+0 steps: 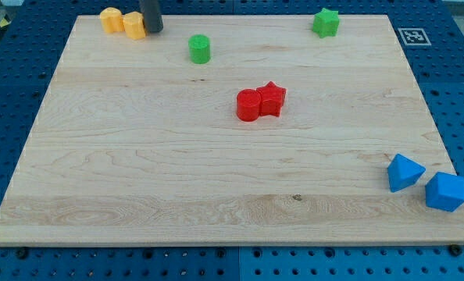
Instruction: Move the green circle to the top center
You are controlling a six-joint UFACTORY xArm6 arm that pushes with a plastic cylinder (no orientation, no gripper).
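Green in colour, the green circle point(200, 48) is seen standing upright on the pale wooden board point(138, 172), near the view's top and left of centre, touching no other block. My tip point(154, 30) is seen just beside two yellow blocks point(123, 22) at the view's top left, on their right, and apart from the green circle, which lies to its lower right. No jaws are carried by the rod, so nothing is clamped. A green star point(325, 23) is seen at the top right. A red circle point(248, 105) and red star point(272, 99) are seen touching near the middle. Two blue blocks point(426, 183) are placed at the bottom right corner.
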